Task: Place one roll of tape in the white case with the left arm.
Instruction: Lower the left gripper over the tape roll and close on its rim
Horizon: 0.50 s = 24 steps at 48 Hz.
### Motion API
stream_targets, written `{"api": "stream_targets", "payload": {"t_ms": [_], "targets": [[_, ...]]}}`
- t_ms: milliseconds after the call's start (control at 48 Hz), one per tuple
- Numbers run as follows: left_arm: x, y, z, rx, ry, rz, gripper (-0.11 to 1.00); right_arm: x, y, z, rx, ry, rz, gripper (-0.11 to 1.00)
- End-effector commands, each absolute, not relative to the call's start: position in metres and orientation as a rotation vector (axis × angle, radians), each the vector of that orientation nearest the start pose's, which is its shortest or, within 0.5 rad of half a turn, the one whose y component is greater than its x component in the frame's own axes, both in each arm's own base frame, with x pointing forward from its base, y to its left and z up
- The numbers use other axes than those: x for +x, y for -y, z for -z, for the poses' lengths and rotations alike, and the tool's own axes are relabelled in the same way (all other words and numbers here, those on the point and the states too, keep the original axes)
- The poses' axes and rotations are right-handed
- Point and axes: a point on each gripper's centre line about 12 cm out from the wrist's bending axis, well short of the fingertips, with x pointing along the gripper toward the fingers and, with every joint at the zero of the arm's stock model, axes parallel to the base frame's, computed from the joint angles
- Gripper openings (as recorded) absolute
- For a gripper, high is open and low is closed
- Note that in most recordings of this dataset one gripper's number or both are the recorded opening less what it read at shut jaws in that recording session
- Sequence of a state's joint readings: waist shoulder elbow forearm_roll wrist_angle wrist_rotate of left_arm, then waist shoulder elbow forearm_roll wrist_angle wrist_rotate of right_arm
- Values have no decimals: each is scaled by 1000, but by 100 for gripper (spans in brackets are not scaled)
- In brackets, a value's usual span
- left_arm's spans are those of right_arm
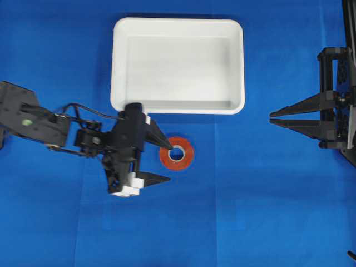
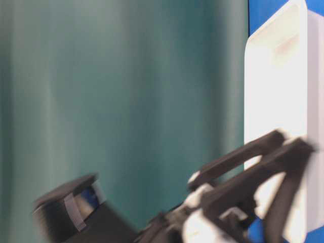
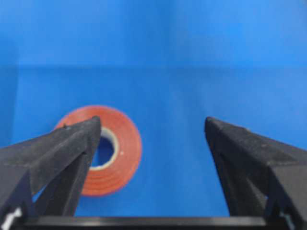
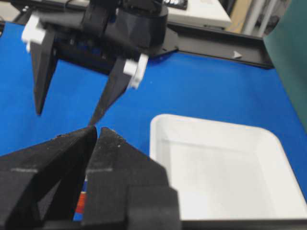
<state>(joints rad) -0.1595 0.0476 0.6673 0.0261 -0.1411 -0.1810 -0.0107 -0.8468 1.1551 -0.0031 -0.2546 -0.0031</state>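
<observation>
Roll of tape (image 1: 177, 153): orange-red, pale core.

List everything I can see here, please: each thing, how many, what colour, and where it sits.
roll of tape: one, orange-red with pale core, flat on the cloth just below the case.
white case: one, white, upper middle, nothing in it.
blue cloth: one, covers the table.
teal curtain: one, backdrop in the table-level view.
left gripper: one, black, fingers spread wide, one tip over the tape's hole.
right gripper: one, black, fingers together, at the right edge.
</observation>
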Motion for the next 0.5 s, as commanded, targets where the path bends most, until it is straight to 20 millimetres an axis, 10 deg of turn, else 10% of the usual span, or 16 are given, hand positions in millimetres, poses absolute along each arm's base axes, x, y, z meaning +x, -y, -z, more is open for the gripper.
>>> {"api": "stream_targets", "payload": {"t_ms": [0,479], "targets": [[407,68,-160,-98,-614,115,85,220,3,-276,-4,-45,11,-11],[437,70,-105,-62,-870,84,85,219,3,-271,-4,-66,13,-11]]}}
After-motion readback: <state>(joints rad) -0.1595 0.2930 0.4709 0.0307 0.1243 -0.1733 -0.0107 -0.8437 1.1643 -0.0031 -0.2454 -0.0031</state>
